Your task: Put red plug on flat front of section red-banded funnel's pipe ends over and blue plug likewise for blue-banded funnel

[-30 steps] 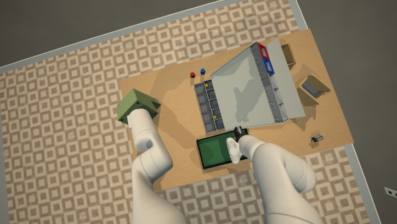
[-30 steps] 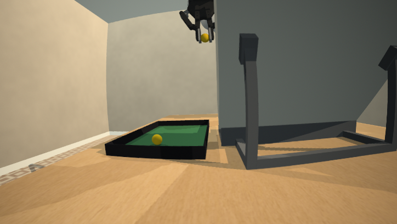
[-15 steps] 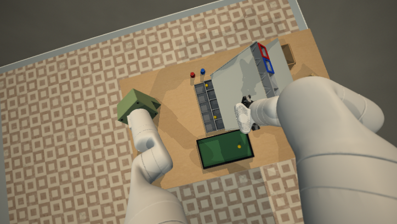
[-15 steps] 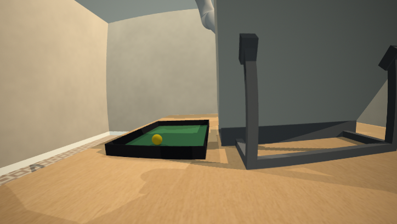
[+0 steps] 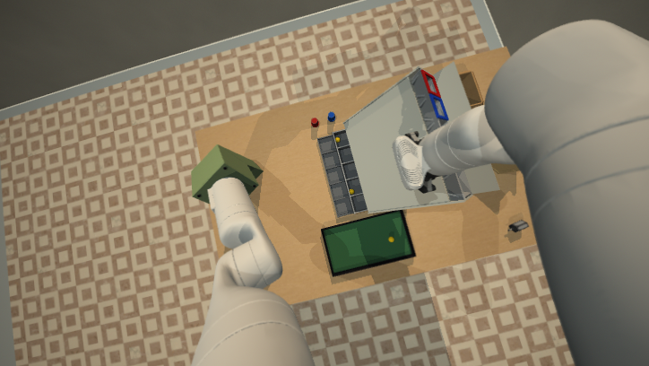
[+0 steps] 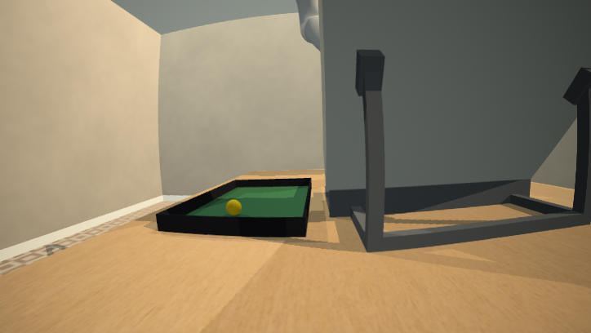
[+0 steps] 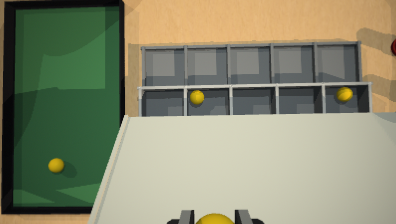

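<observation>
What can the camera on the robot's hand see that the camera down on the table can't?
Only the wrist view shows the grey row of sections with two yellow marbles resting in them, one near the left and one at the right end. It also shows the jaws of the gripper closed on another marble above the pale cover.

Only the exterior view shows the room walls and the dark stand leg holding the cover up.

Both show the green tray with one marble inside.
</observation>
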Motion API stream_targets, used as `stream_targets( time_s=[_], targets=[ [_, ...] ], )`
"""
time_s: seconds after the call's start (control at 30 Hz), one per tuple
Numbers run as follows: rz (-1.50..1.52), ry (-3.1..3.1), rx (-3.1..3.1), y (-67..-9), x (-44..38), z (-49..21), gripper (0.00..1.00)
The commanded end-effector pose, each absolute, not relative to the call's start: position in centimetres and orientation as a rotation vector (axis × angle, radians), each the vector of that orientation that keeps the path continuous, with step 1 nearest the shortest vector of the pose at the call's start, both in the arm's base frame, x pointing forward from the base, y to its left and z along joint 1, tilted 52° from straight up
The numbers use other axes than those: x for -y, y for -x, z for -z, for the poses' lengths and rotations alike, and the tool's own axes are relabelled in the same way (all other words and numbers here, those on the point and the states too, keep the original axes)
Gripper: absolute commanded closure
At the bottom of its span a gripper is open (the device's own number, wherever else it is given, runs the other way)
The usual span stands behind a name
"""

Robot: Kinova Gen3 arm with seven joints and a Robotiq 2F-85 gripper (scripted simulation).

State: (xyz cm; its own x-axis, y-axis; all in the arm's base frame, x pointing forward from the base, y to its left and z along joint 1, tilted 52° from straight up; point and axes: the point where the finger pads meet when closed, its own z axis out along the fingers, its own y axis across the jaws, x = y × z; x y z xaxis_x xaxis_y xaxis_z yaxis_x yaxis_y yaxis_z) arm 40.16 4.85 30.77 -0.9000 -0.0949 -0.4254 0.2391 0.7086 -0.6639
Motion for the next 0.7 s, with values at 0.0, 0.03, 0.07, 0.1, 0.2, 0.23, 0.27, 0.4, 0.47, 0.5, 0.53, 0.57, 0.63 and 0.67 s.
stream_targets(
  time_s=[0.0,0.03,0.07,0.1,0.2,0.23,0.27,0.4,0.47,0.5,0.53,0.57,0.63,0.67],
  targets=[
    [1.053,-0.112,-2.481,-40.2,-4.8,-30.8,1.00],
    [1.053,-0.112,-2.481,-40.2,-4.8,-30.8,1.00],
    [1.053,-0.112,-2.481,-40.2,-4.8,-30.8,1.00],
    [1.050,-0.110,-2.482,-46.5,-5.5,-33.8,1.00],
    [1.050,-0.110,-2.482,-47.0,-5.6,-34.0,1.00],
    [1.050,-0.110,-2.482,-47.6,-5.6,-34.3,1.00],
    [1.050,-0.110,-2.482,-48.3,-5.7,-34.6,1.00],
    [1.050,-0.110,-2.482,-52.5,-6.2,-36.7,1.00],
    [1.050,-0.110,-2.482,-53.7,-6.3,-37.2,1.00],
    [1.050,-0.110,-2.482,-53.7,-6.3,-37.2,1.00],
    [1.050,-0.110,-2.482,-53.7,-6.3,-37.2,1.00],
    [1.050,-0.110,-2.482,-53.7,-6.3,-37.2,1.00],
    [1.050,-0.110,-2.482,-53.7,-6.3,-37.2,1.00],
    [1.037,-0.092,-2.454,-55.5,-6.5,-38.0,1.00]
  ],
)
